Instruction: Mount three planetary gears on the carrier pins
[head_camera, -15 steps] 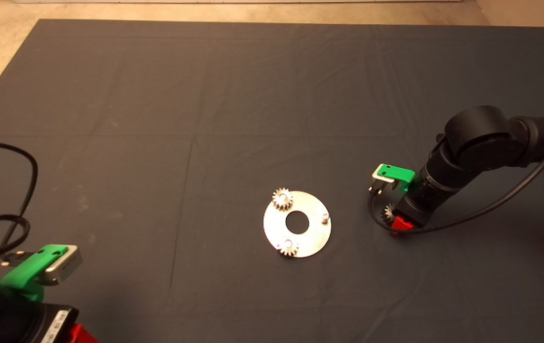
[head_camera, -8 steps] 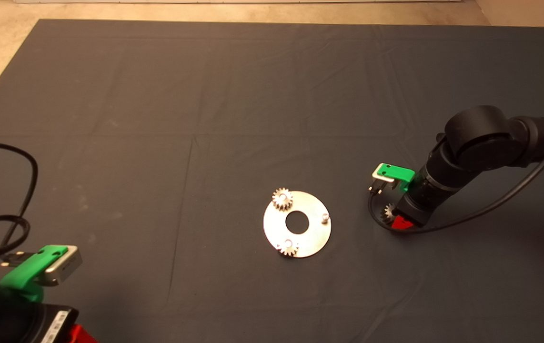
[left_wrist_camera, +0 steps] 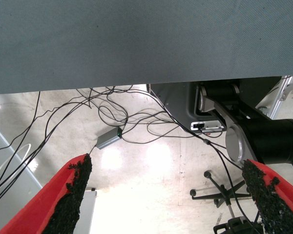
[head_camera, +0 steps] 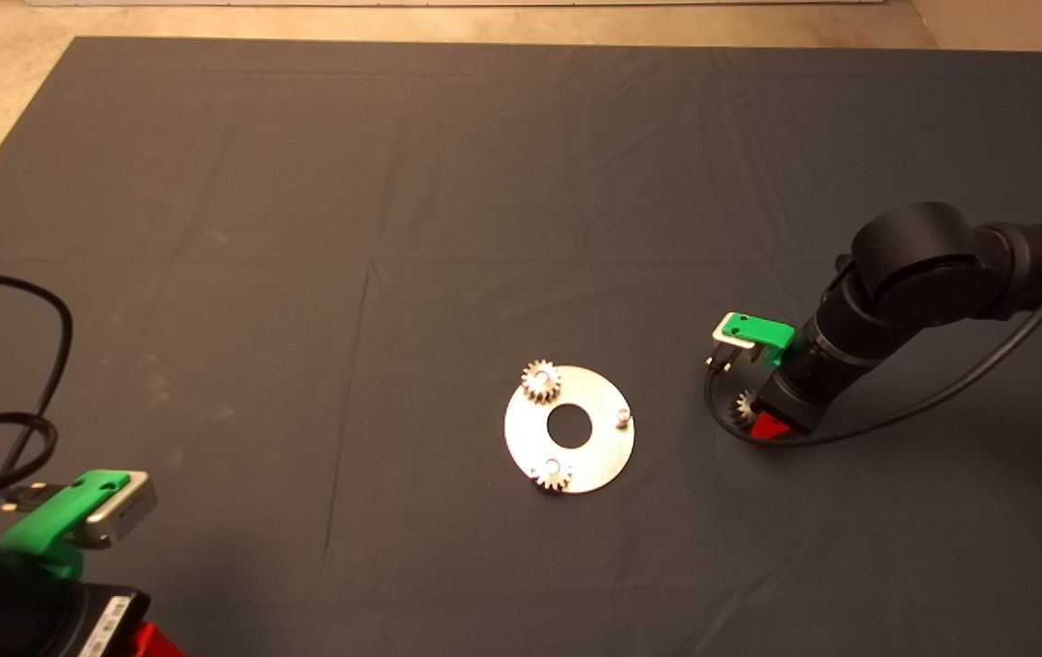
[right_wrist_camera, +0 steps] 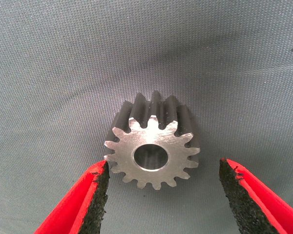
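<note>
The shiny carrier disc [head_camera: 599, 452] lies flat in the middle of the mat. Two bright planetary gears sit on its pins, one at the far left [head_camera: 540, 380] and one at the near edge [head_camera: 552, 474]. The third carrier pin [head_camera: 623, 417], on the right, is bare. The third, darker gear [head_camera: 744, 408] lies flat on the mat to the right of the disc. My right gripper [head_camera: 758, 422] is down over it and partly closed around it. In the right wrist view the gear [right_wrist_camera: 154, 146] lies between the pads; one pad [right_wrist_camera: 98, 192] is at its teeth and the other [right_wrist_camera: 233, 187] stands apart.
My left gripper [head_camera: 151, 641] is parked at the lower left edge, open, and in the left wrist view [left_wrist_camera: 168, 168] it looks past the mat's edge at floor cables and a stand. A black cable [head_camera: 941, 392] loops under the right arm.
</note>
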Motion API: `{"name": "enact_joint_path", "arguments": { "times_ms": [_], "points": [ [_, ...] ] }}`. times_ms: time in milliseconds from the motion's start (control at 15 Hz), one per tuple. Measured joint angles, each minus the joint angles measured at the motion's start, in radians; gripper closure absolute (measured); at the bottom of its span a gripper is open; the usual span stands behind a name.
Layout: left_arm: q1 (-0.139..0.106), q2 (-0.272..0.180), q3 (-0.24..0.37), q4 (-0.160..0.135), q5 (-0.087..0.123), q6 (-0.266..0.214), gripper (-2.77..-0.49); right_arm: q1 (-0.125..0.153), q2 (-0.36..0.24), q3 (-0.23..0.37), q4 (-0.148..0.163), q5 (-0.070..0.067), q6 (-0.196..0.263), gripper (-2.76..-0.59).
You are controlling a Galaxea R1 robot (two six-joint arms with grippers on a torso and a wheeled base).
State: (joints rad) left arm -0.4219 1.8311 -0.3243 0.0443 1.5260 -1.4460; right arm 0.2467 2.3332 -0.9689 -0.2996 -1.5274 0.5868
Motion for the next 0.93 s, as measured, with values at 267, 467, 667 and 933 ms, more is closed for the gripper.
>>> {"name": "enact_joint_path", "arguments": {
  "times_ms": [267, 467, 667, 933],
  "points": [
    [0.0, 0.0, 0.0, -0.01, 0.0, 0.0, -2.18, 0.0, 0.004, 0.0, -0.023, 0.0, -0.003, -1.65],
    [0.0, 0.0, 0.0, -0.014, 0.0, 0.0, -2.18, 0.0, 0.006, 0.0, -0.031, 0.0, -0.004, -1.65],
    [0.0, 0.0, 0.0, -0.015, 0.0, 0.0, -2.18, 0.0, 0.017, 0.0, -0.04, -0.002, -0.007, -1.65],
    [0.0, 0.0, 0.0, -0.015, 0.0, 0.0, -2.18, 0.0, 0.036, 0.001, -0.044, 0.001, -0.007, -1.51]
  ]
}}
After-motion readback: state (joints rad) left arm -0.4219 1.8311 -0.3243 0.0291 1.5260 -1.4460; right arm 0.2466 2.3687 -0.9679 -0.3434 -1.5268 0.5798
